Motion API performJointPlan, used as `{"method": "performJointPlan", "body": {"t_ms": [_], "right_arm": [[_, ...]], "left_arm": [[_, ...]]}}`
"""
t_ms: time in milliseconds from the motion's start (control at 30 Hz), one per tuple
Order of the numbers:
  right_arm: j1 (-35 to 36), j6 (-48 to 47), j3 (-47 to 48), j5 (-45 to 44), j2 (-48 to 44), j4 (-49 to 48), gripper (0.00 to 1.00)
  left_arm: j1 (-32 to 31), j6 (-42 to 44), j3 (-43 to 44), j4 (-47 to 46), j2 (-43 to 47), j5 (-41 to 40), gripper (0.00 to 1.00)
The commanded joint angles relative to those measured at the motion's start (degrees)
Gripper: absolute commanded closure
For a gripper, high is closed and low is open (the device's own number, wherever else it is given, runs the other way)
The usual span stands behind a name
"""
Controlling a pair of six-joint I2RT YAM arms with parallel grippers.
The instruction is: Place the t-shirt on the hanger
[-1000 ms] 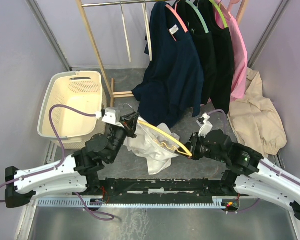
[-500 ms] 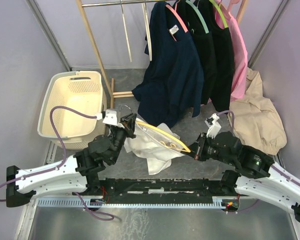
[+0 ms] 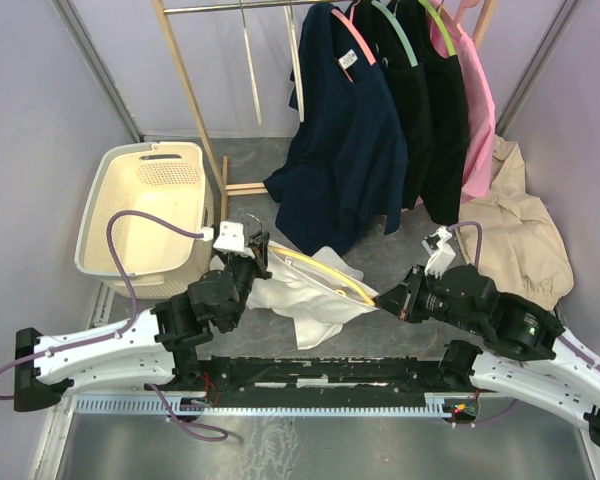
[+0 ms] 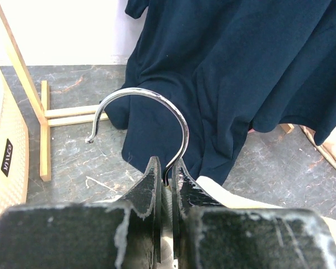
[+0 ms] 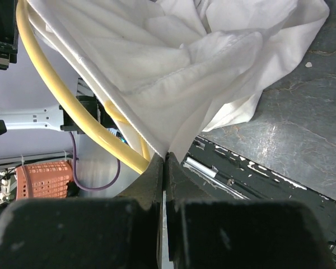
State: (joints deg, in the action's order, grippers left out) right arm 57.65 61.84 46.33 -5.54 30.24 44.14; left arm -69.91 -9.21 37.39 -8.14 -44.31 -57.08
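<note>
hanger [image 3: 330,267] lies left-right, hook [image 4: 157,101] toward rack [image 3: 187,85]; left end effector [image 4: 167,171] clamps hook, right end effector [image 5: 164,159] pinches t-shirt [image 5: 173,61].

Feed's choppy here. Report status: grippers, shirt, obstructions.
Left gripper shut on hanger hook. Right gripper shut on t-shirt edge, cloth taut. Navy shirt hangs just beyond hook.
</note>
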Motion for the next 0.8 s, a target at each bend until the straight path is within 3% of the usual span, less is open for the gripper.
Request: {"method": "performJointPlan", "body": {"t_ms": [0,433,767], "right_arm": [[0.25,-1.23,3.32,-3.2,-1.58,12.37,0.99],[0.19,-6.47,14.17,-6.26,3.51,20.37,0.99],[0.2,-10.69,26.04,-7.42,9.95,23.66,0.99]], "left_arm": [[1.29,0.96,3.99,0.6,1.86,-13.84,0.97],[1.31,1.4,8.66,5.06,-3.47,-17.17,0.97],[1.31,7.54,16.22,4.87,-9.79,-17.81,0.97]]}}
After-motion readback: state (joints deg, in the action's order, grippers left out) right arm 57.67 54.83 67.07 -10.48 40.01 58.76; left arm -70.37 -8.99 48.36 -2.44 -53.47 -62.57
